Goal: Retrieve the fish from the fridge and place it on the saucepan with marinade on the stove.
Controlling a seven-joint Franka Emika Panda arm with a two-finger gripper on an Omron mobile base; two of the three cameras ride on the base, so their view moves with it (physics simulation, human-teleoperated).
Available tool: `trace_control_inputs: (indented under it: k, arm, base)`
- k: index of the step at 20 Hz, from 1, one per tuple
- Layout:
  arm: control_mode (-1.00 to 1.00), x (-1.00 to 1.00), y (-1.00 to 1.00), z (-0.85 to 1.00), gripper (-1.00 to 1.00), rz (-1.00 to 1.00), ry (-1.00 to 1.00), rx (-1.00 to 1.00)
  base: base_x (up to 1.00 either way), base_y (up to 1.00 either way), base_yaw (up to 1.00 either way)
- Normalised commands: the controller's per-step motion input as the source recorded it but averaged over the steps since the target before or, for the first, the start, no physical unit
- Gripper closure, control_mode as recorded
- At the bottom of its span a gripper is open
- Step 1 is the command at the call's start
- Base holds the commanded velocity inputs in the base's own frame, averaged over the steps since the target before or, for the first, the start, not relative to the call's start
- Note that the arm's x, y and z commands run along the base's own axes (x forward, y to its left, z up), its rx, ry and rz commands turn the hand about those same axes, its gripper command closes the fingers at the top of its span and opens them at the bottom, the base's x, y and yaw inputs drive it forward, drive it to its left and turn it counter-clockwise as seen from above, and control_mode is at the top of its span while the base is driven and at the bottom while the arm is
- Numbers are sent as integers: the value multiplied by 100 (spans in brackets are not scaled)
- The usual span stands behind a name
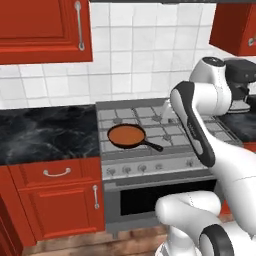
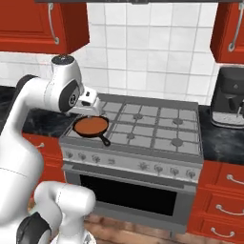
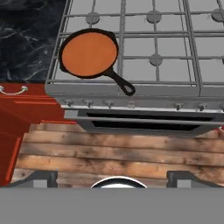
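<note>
The saucepan (image 1: 127, 136) sits on the front left burner of the stove (image 1: 150, 125), its long handle pointing to the front right. The marinade (image 3: 89, 52) covers its bottom as a flat orange-brown layer. In the hand view my gripper (image 3: 112, 177) is open, its fingertips (image 3: 41, 177) far apart with nothing between them, looking down at the stove front and the floor. From the right base view the gripper (image 2: 89, 101) hangs in front of the stove, nearer me than the saucepan (image 2: 90, 126). The fridge and the fish are out of view.
A black marble counter (image 1: 45, 132) runs left of the stove over red drawers and doors (image 1: 60, 195). A dark coffee machine (image 2: 228, 97) stands on the counter to the right. Red wall cabinets (image 1: 42, 30) hang above. The oven door (image 3: 144, 123) faces a wooden floor (image 3: 113, 153).
</note>
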Motion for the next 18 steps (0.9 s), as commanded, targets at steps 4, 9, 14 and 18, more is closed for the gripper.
trace_control_inputs:
  k: [4,9,14,18]
  arm:
    - [100,0,0,0,-100,0,0,0]
    - [100,0,0,0,-100,0,0,0]
    - [100,0,0,0,-100,0,0,0]
    - [100,0,0,0,-100,0,0,0]
  base:
    - [-61,18,51]
    - [-43,-3,42]
    - [-36,-63,-24]
    - [-18,-100,-31]
